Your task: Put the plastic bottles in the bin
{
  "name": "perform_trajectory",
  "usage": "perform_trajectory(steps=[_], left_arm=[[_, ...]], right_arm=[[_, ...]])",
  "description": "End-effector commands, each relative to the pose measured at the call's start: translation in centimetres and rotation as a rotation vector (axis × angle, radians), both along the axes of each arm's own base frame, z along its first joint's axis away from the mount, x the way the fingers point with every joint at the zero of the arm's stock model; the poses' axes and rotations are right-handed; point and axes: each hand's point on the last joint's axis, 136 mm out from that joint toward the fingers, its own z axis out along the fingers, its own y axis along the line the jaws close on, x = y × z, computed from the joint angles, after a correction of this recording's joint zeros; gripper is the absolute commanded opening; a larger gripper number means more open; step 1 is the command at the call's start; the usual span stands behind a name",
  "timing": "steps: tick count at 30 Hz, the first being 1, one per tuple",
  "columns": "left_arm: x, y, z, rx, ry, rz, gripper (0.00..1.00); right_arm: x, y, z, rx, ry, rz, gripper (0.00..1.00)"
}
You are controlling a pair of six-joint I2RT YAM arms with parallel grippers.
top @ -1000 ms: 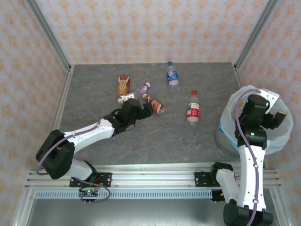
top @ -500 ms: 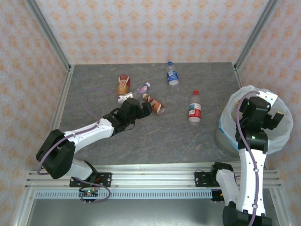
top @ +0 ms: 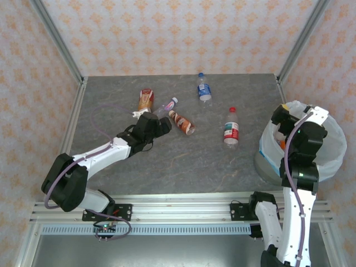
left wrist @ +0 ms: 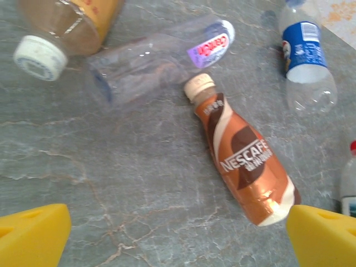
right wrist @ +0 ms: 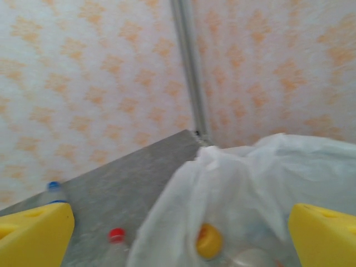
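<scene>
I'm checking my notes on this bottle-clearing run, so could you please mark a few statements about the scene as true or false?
1. The Nescafe bottle lies on its side on the table. True.
2. The left gripper is shut on the Nescafe bottle. False: it is open and holds nothing, with the bottle lying ahead of it.
3. The red-labelled bottle is inside the bin. False: the red-labelled bottle lies on the table, left of the bin.
4. The right gripper is open and holds nothing. True.
5. The blue-labelled bottle stands upright. False: the blue-labelled bottle lies on its side.
</scene>
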Motion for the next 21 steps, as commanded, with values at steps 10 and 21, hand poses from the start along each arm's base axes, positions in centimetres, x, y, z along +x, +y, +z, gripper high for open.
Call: perform_trajectory(steps=[10, 21], left_arm=[[-1.2, 5.7, -1.8, 0.128, 0.199, 0.085, 1.0], [1.8, 6.8, -2.2, 0.289, 0.271, -0.064, 1.0]], right_arm=[[3.2, 9.2, 1.8, 0.113, -0.017, 0.433, 0.99], [5.4, 17.8, -1.0, -0.039, 0.037, 0.643, 0.99]])
